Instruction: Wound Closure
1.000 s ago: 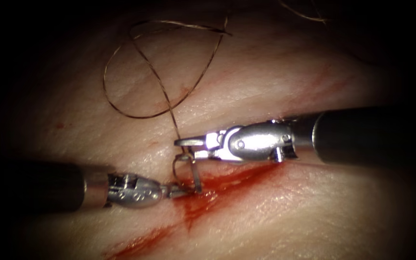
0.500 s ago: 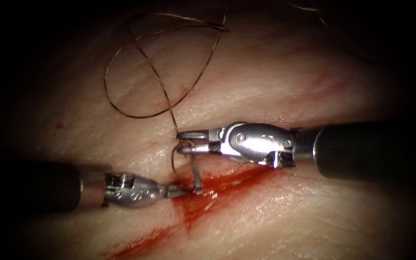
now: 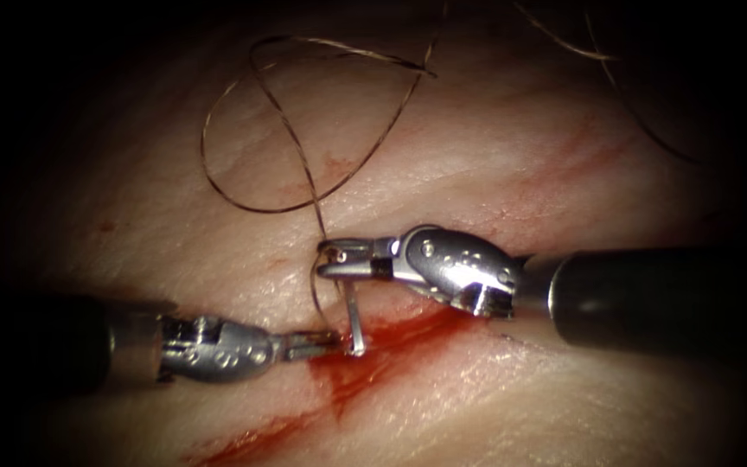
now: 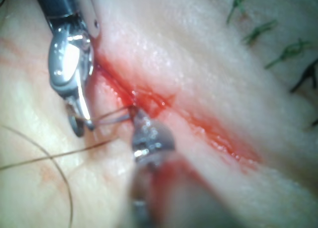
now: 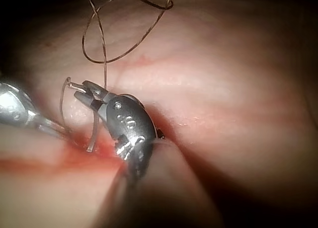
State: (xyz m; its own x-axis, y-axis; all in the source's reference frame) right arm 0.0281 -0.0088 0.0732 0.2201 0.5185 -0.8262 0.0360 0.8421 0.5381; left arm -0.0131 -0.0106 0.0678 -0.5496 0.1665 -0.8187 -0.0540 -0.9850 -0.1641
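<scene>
My right tool (image 3: 339, 259) comes in from the right, its jaws shut on the needle (image 3: 354, 320) near the thread end. The needle curves down from there, and its low part sits in the red fluid of the cut (image 3: 391, 333). My left tool (image 3: 322, 344) lies low on the left with narrow, shut jaws that seem to pinch the cut's left lip beside the needle. Brown thread (image 3: 304, 173) rises from the right jaws into a wide loop on the tissue (image 3: 494, 147). The right wrist view shows the right tool (image 5: 82, 86), needle (image 5: 93, 131) and thread (image 5: 102, 44).
Red fluid runs along the cut down to the lower left (image 3: 252, 437). A second strand of thread (image 3: 598, 56) crosses the far upper right. Dark stitch ends (image 4: 293, 49) stand in the tissue beyond the cut, past the left tool (image 4: 136, 114).
The right tool's wrist has rolled and its shaft has dropped lower, while its jaws kept the needle in place. The left tool's shaft has drawn back slightly left. The thread loop shifted a little right.
</scene>
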